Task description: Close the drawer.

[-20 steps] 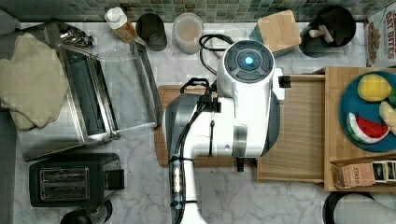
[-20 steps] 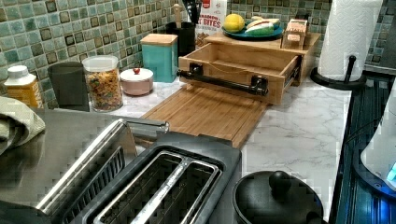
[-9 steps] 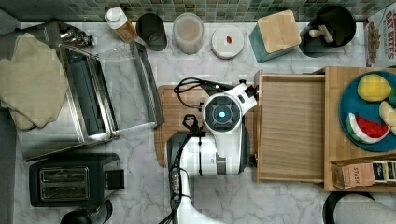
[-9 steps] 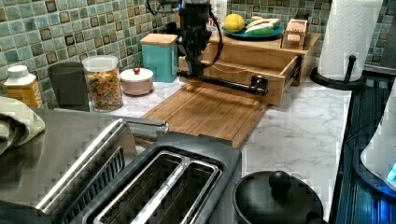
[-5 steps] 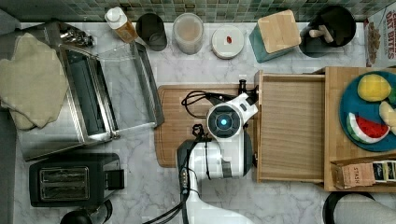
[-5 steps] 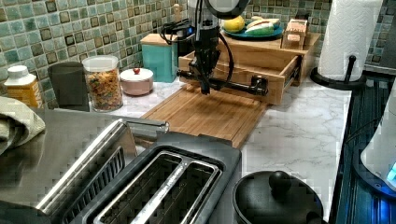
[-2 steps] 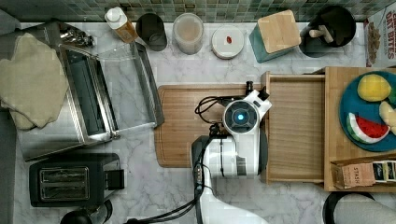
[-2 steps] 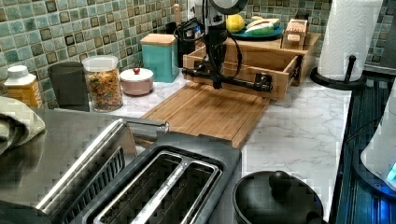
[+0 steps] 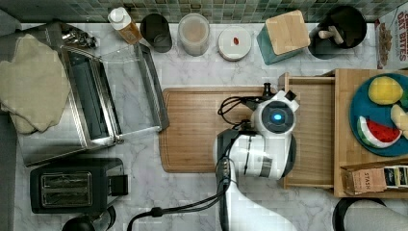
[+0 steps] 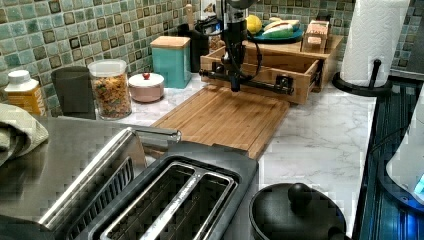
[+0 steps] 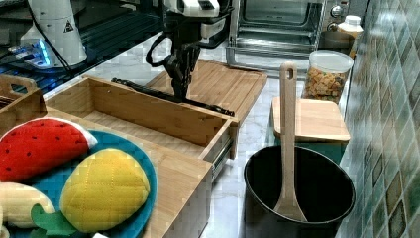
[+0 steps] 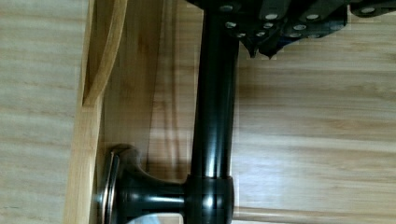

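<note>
The drawer (image 9: 312, 134) sits part-open from its bamboo stand (image 9: 344, 144), over the cutting board (image 9: 202, 130). The hand (image 10: 235, 82), closed as far as I can tell, presses its black handle bar (image 12: 212, 102). Off-centre pushing could skew and jam the drawer.

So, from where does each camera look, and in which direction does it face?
Top view: overhead, facing straight down at the marble counter; shows the white arm over the light bamboo drawer.
Left view: low behind the black toaster, facing the drawer's black bar handle; shows the wrist.
Right view: beside the blue fruit plate, facing the steel oven; shows the wrist at the handle.
Wrist view: looks down on the handle.
Left and right views share the brown cutting board.
</note>
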{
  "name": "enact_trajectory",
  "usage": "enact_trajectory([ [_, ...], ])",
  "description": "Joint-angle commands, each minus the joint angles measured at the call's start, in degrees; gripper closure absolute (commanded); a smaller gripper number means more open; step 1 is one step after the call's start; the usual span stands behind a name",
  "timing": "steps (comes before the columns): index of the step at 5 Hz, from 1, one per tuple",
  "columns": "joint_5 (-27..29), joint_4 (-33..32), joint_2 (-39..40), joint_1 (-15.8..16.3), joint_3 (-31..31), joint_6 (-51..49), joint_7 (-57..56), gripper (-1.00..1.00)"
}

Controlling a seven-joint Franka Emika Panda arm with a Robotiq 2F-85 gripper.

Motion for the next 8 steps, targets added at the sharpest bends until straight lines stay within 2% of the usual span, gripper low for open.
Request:
enact_trajectory([
  [1,-3.5,12.4,2.4,-10.9,-13.3,4.8,-3.3,1.0],
  [2,-3.5,14.9,4.7,-11.9,-14.9,5.7,-3.4,1.0],
  [3,-9.3,16.1,5.1,-10.3,-17.4,4.8,1.9,1.0],
  [4,-9.4,11.8,3.1,-8.2,-19.6,9.3,4.4,1.0],
  [6,-8.0,11.7,3.4,-5.6,-22.2,9.4,3.5,1.0],
  [8,-7.7,11.7,3.5,-5.1,-22.7,9.5,3.3,1.0],
])
